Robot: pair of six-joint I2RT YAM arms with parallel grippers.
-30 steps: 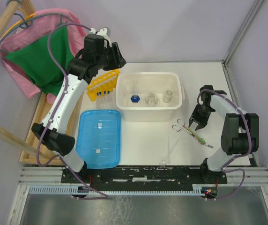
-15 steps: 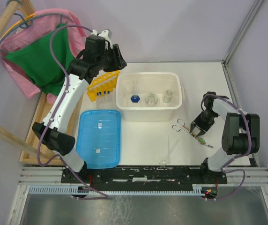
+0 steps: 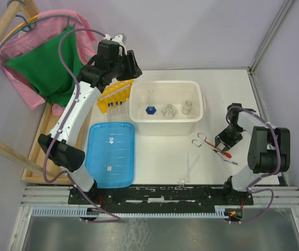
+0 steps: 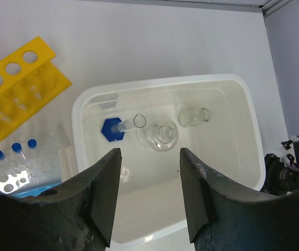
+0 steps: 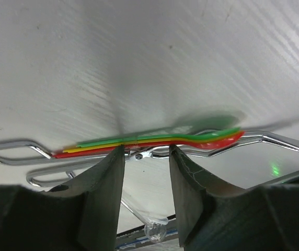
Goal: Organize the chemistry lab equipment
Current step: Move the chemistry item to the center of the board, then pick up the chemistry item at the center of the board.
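My left gripper [image 3: 122, 64] [image 4: 149, 157] hangs open and empty high above the white tub [image 3: 165, 127] [image 4: 160, 83]. In the tub lie two clear glass flasks [image 4: 161, 136] [image 3: 169, 110] and a small glass cylinder on a blue base [image 4: 112, 129]. The yellow tube rack [image 3: 115, 94] [image 4: 19, 73] stands left of the tub with blue-capped tubes [image 4: 13, 149] beside it. My right gripper [image 3: 224, 141] [image 5: 146, 151] is open, its fingertips [image 5: 119, 152] right at the metal tongs [image 3: 204, 142] [image 5: 13, 157] and the stacked green, yellow and red rods [image 5: 139, 139] [image 3: 227, 153] lying across them.
A flat blue ribbed lid [image 3: 111, 154] lies in front of the rack. A thin clear pipette [image 3: 188, 168] [image 5: 157, 230] rests near the table's front edge. Pink and green cloth [image 3: 45, 68] hangs on a wooden frame at the far left.
My right gripper has come down and forward onto the tongs and rods. The left arm has shifted only slightly.
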